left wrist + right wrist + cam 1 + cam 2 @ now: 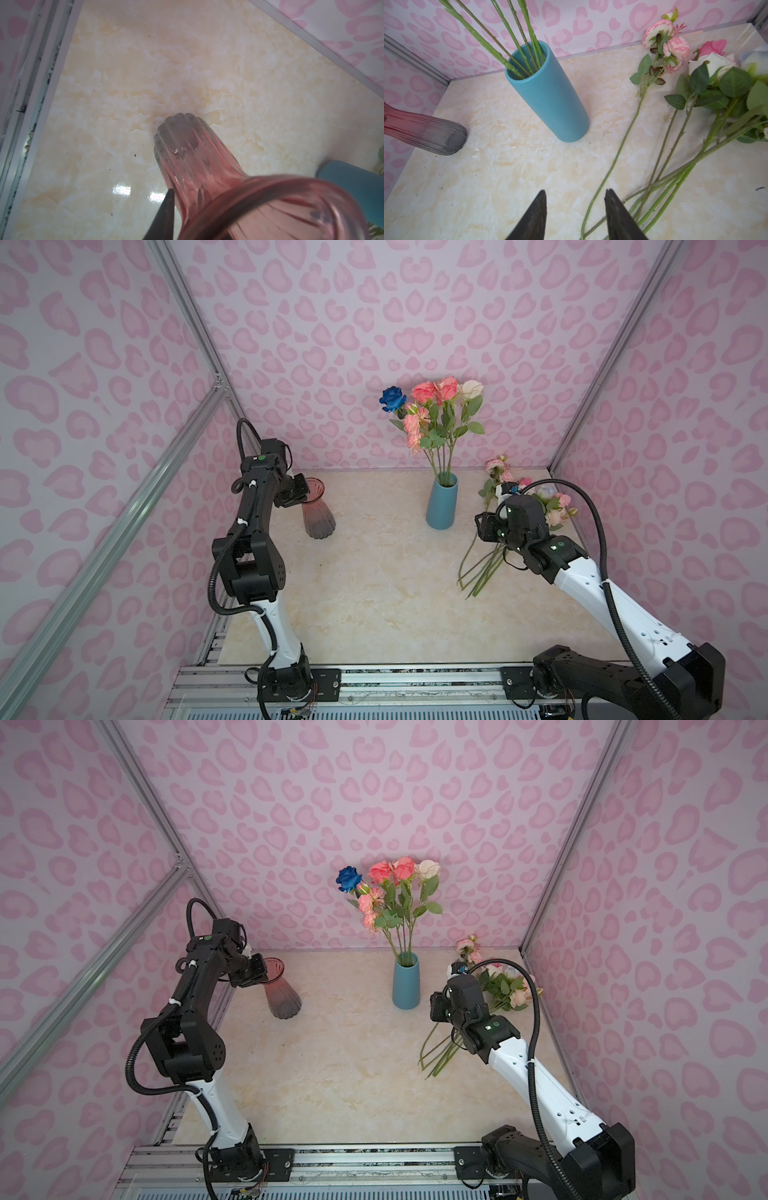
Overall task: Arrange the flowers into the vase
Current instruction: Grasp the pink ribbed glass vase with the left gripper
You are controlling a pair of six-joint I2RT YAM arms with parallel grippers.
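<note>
A blue vase (442,502) (548,93) stands at the back middle of the table. It holds several flowers (436,406) (395,886): one deep blue, the others coral, pink and cream. More flowers (548,502) (708,83) lie loose at the back right, with their stems (482,568) fanned toward the front. A pink glass vase (318,510) (187,149) with nothing in it stands at the back left. My left gripper (301,493) (186,192) is closing on its rim, one finger outside the wall and one inside. My right gripper (484,526) (576,192) hovers open over the stem ends, holding nothing.
The marble-look table (374,593) is walled in by pink patterned panels on three sides. Aluminium frame rails (124,522) run along its left edge and across the front.
</note>
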